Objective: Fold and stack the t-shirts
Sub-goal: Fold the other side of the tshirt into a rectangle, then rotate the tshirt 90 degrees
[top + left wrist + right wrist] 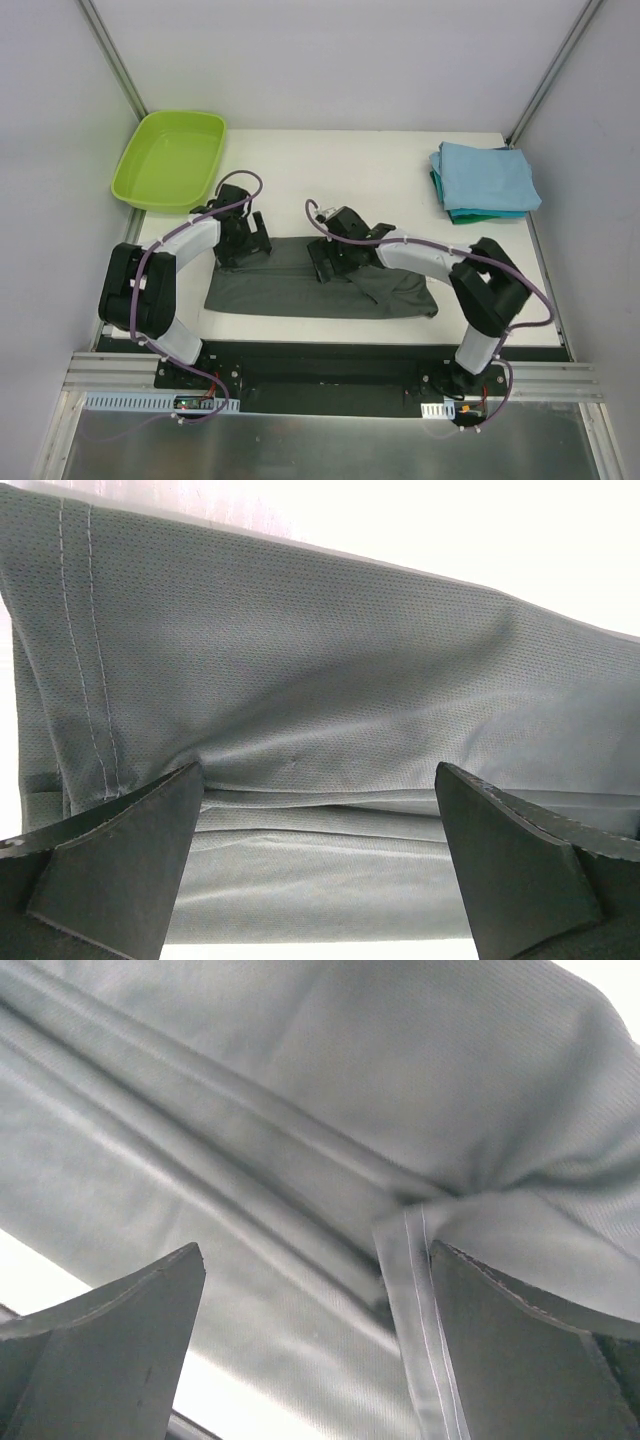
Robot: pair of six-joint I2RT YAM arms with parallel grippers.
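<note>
The dark charcoal-grey t-shirt (300, 290) lies folded into a long strip across the middle of the table. My left gripper (245, 240) is open over its far left corner; the left wrist view shows the cloth (330, 680) with a stitched hem between the open fingers (110, 860). My right gripper (333, 258) is open over the middle of the strip; the right wrist view shows folds and a hem (425, 1330) by the right finger (520, 1360). Folded light blue and teal t-shirts (484, 180) are stacked at the back right.
A lime-green plastic tub (170, 158) stands at the back left corner. The white table (330, 170) shows between the tub and the stack. Grey walls enclose the table on the far and side edges.
</note>
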